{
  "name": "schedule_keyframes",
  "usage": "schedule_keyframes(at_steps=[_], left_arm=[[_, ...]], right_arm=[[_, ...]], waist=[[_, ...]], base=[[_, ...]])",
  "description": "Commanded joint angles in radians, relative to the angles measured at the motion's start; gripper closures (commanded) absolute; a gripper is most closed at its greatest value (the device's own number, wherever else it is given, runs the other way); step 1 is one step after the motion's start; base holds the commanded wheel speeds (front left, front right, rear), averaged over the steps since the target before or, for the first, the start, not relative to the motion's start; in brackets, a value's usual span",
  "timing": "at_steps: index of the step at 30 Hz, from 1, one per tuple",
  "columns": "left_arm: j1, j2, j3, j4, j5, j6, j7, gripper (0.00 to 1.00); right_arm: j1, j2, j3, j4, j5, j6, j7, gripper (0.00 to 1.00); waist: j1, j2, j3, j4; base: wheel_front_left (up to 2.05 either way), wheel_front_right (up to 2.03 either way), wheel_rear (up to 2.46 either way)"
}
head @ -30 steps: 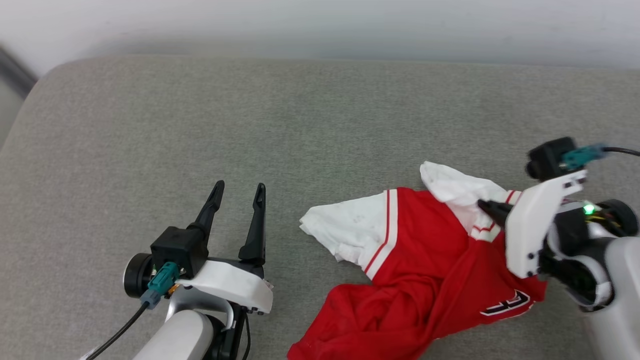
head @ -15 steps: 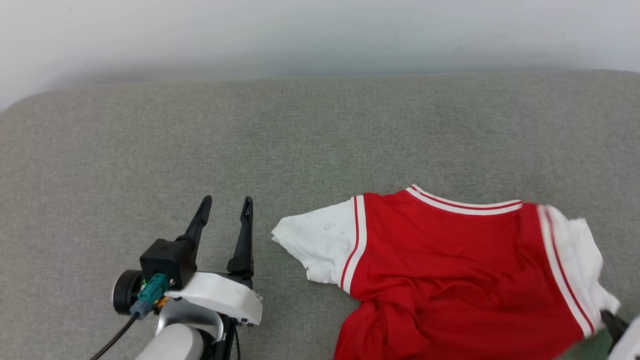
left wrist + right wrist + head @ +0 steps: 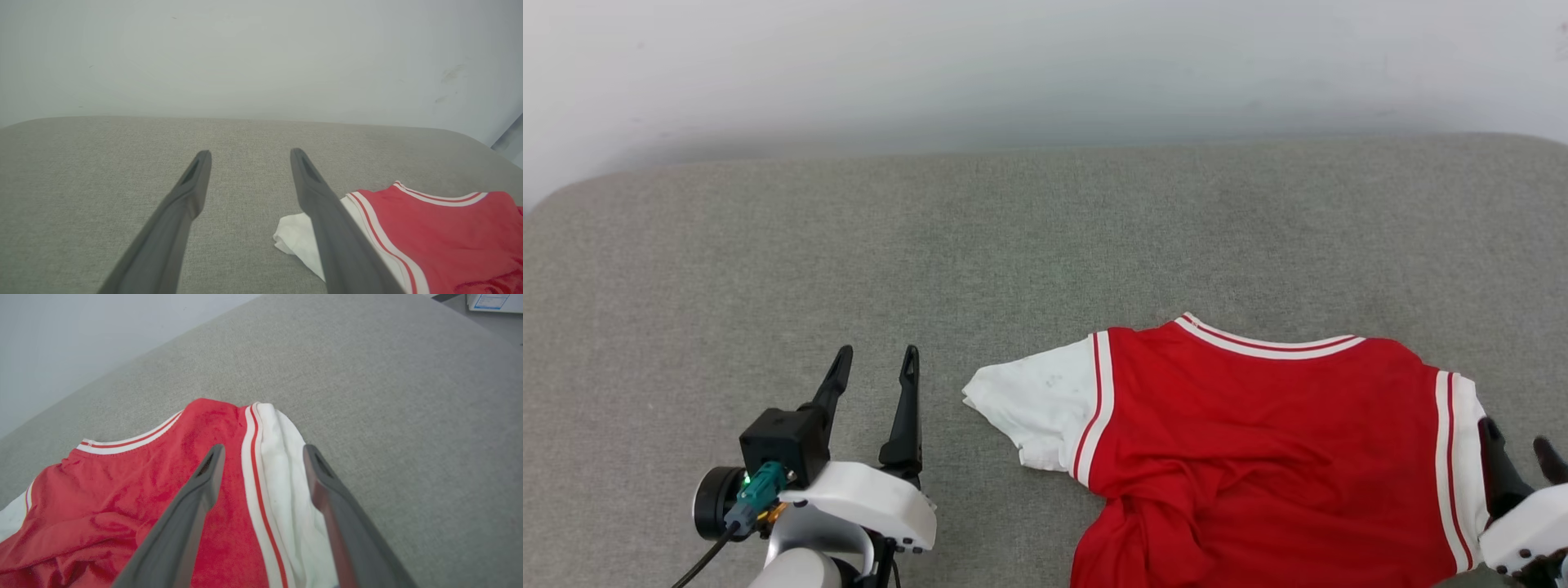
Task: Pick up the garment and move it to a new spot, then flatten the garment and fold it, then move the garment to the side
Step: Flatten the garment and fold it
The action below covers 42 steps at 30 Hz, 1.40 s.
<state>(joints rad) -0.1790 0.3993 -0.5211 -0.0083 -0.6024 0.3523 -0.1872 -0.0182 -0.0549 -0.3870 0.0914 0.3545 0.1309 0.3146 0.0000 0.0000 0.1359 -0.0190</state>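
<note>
Nearest: left pincer is hanging open and empty, just beside the garment at its left white sleeve, probably waiting to help with smoothing. Right pincer is standing open, straddling the opposite sleeve edge and gripping nothing. Garment is lying plain side up, shoulders spread, lower body bunching, so flattening looks unfinished. Beyond, grey surface is running to a pale wall.

A grey upholstered surface with rounded corners carries the garment, lying plain red side up, its 2 white sleeves spread sideways, lower part rumpled.
</note>
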Motion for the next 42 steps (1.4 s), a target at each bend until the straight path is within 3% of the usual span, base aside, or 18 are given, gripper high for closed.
schedule_keyframes(at_steps=[1, 9, 15, 19, 23, 30, 36, 42], left_arm=[[0.017, 0.005, 0.001, 0.003, -0.003, 0.005, 0.002, 0.00], [0.053, 0.020, 0.005, 0.023, -0.022, 0.014, 0.016, 0.00], [0.061, 0.036, 0.001, 0.038, -0.026, 0.009, 0.036, 0.00], [0.015, 0.043, -0.020, 0.053, -0.035, -0.020, 0.087, 0.00], [-0.077, 0.043, -0.067, 0.075, -0.044, -0.083, 0.189, 0.00], [-0.249, 0.054, -0.156, 0.177, -0.083, -0.198, 0.459, 0.00], [-0.345, 0.087, -0.206, 0.272, -0.111, -0.238, 0.699, 0.00], [-0.390, 0.108, -0.259, 0.346, -0.129, -0.277, 0.873, 0.00]], right_arm=[[-0.012, 0.003, 0.020, -0.018, -0.022, 0.000, -0.052, 0.00], [0.016, -0.027, 0.169, -0.117, -0.109, 0.000, -0.235, 0.00], [0.049, -0.030, 0.248, -0.179, -0.133, 0.000, -0.261, 0.00], [0.076, -0.021, 0.285, -0.225, -0.139, 0.000, -0.250, 0.00], [0.082, -0.015, 0.308, -0.263, -0.139, 0.000, -0.231, 0.00], [0.055, -0.009, 0.352, -0.272, -0.131, 0.000, -0.223, 0.00], [0.022, -0.006, 0.378, -0.259, -0.121, 0.000, -0.232, 0.00], [-0.017, -0.006, 0.407, -0.233, -0.112, 0.000, -0.251, 0.00]], waist=[[0.0000, 0.0000, -0.018, 0.004], [0.0000, 0.0000, -0.069, 0.013], [0.0000, 0.0000, -0.087, 0.008], [0.0000, 0.0000, -0.088, 0.001], [0.0000, 0.0000, -0.062, -0.015], [0.0000, 0.0000, -0.002, -0.072], [0.0000, 0.0000, 0.066, -0.119], [0.0000, 0.0000, 0.120, -0.161]], base=[[0.00, 0.00, 0.00], [0.00, 0.00, 0.00], [0.00, 0.00, 0.00], [0.00, 0.00, 0.00], [0.00, 0.00, 0.00], [0.00, 0.00, 0.00], [0.00, 0.00, 0.00], [0.00, 0.00, 0.00]])
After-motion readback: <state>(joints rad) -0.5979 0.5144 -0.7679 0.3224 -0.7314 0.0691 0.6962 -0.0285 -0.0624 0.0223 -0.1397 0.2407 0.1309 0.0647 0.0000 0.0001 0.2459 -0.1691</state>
